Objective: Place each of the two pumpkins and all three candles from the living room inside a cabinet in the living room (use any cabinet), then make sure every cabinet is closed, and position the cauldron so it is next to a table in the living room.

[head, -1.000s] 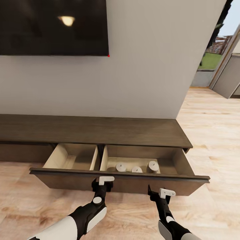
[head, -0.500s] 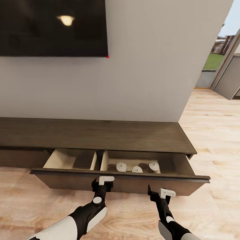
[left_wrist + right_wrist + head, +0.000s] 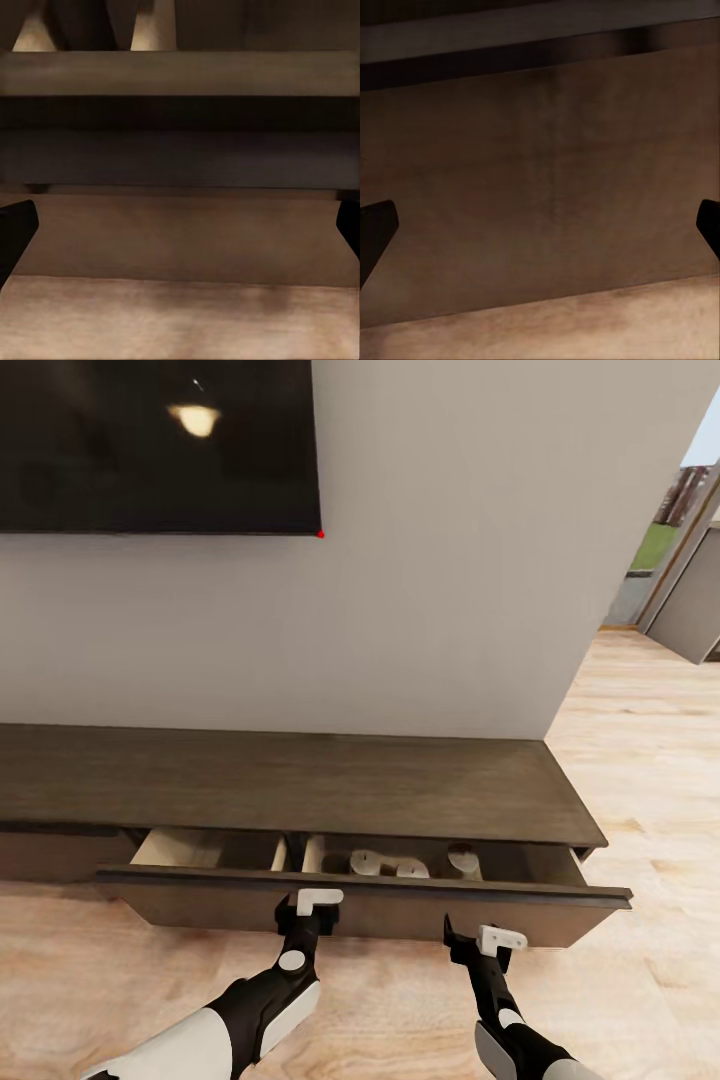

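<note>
I am pressing both hands against the front panel of the cabinet (image 3: 300,785) drawer (image 3: 360,910), left hand (image 3: 315,905) near its middle, right hand (image 3: 490,940) toward its right end, each with fingers spread and holding nothing. The drawer's long axis is running crosswise directly ahead of me, partly open. Inside: cream-white candles (image 3: 400,863), stubby, upright, clustered in the right compartment.
</note>
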Robot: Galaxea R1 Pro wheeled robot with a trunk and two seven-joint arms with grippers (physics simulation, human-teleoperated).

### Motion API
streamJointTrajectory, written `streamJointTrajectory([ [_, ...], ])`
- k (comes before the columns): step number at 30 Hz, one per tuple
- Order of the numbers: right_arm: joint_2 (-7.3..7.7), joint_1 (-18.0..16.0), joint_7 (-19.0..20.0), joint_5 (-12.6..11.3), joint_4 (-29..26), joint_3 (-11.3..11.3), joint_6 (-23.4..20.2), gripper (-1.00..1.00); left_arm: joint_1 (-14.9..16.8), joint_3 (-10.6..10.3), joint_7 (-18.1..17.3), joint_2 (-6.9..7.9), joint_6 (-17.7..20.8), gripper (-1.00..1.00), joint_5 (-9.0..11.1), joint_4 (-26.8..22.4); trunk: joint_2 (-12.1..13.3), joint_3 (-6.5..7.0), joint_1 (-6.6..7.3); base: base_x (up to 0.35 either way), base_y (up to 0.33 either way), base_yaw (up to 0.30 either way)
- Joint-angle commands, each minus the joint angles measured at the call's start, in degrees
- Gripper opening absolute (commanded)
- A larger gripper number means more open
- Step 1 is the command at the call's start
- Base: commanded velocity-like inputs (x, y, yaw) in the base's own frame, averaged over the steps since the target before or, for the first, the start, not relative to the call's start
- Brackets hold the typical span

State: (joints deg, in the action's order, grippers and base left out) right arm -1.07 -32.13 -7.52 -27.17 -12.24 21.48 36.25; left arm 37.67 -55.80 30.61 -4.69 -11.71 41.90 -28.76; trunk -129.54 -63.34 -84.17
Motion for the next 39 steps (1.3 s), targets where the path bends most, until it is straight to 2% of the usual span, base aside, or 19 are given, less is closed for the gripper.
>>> streamJointTrajectory([
  [1,0.01,-0.04,-0.48,-0.1,0.02,0.49,0.14,1.0,0.12,-0.37,0.41,0.03,-0.42,1.0,-0.15,-0.07,-0.02,-0.03,-0.01,0.198,0.0,0.0],
  [23,0.01,-0.04,-0.54,-0.08,0.02,0.49,0.14,1.0,0.13,-0.37,0.41,0.03,-0.42,1.0,-0.15,-0.07,-0.02,-0.03,-0.01,0.182,0.0,0.0],
  [34,0.01,-0.04,-0.56,-0.08,-0.01,0.49,0.14,1.0,0.13,-0.37,0.41,0.03,-0.42,1.0,-0.15,-0.07,-0.02,-0.03,-0.01,0.012,0.0,0.0],
  [39,0.01,-0.04,-0.56,-0.08,-0.01,0.49,0.14,1.0,0.12,-0.37,0.41,0.03,-0.42,1.0,-0.15,-0.07,-0.02,-0.03,-0.01,-0.182,0.0,0.0],
])
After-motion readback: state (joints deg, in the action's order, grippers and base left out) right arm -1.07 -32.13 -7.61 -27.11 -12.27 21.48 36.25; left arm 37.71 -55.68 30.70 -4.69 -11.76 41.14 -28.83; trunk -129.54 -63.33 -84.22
